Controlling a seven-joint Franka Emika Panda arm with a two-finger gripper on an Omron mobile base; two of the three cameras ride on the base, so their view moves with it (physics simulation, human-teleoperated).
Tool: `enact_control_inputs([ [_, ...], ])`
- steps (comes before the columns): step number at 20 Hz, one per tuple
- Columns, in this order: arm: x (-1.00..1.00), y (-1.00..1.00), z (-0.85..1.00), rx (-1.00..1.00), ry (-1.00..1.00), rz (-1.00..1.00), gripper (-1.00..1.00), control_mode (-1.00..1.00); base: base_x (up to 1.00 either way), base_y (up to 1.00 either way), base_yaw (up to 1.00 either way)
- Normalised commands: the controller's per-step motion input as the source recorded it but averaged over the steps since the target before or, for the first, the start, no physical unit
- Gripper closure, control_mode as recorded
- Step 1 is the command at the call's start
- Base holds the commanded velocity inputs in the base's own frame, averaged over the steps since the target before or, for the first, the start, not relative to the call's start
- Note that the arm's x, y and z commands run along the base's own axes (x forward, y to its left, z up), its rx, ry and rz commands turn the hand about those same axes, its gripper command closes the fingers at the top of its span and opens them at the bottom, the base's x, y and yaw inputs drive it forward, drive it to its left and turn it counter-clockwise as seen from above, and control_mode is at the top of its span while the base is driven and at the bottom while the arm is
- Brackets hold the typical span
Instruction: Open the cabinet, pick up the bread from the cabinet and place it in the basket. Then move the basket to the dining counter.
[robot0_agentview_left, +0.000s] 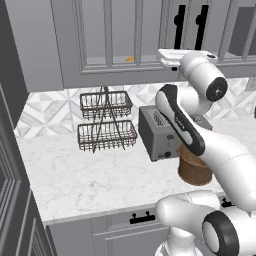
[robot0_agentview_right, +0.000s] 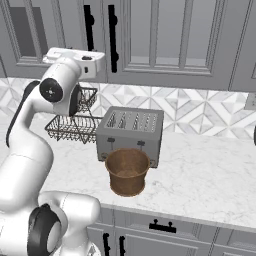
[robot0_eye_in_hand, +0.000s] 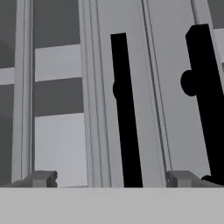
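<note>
Up at the grey upper wall cabinet (robot0_agentview_left: 115, 40) with its glass-paned, slatted doors, the two-finger tool (robot0_eye_in_hand: 111, 178) stands spread wide, its tips either side of one long vertical black bar handle (robot0_eye_in_hand: 126, 109) with nothing pinched between them. The doors look shut, so opening appears to be the step in hand. The small golden-yellow bread (robot0_agentview_left: 130, 59) lies on the shelf behind the glass, left of the tool; the round brown woven basket (robot0_agentview_right: 127, 171) sits on the white marbled desk (robot0_agentview_right: 210, 180), just in front of the grey toaster (robot0_agentview_right: 131, 131). The risk, as I judge it, is closing short of the bar and slipping off, or catching the neighbouring handle (robot0_eye_in_hand: 204, 100) on the right.
</note>
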Motion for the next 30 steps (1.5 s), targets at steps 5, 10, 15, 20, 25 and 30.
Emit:
enact_control_inputs([
  [5,0.23,-0.13,0.11,0.00,-0.05,0.00,-1.00,-1.00,0.00,0.00,0.00],
  [10,0.25,-0.17,0.00,0.00,-0.09,0.00,-1.00,-1.00,0.00,0.00,0.00],
  [15,0.17,-0.01,-0.05,0.00,-0.09,0.00,-1.00,-1.00,0.00,0.00,0.00],
  [20,0.14,0.01,-0.01,0.00,-0.07,0.00,-1.00,-1.00,0.00,0.00,0.00],
  [25,0.13,0.00,0.00,0.00,-0.03,0.00,-1.00,-1.00,0.00,0.00,0.00],
  [30,0.11,0.00,0.00,0.00,0.00,0.00,1.00,-1.00,0.00,0.00,0.00],
])
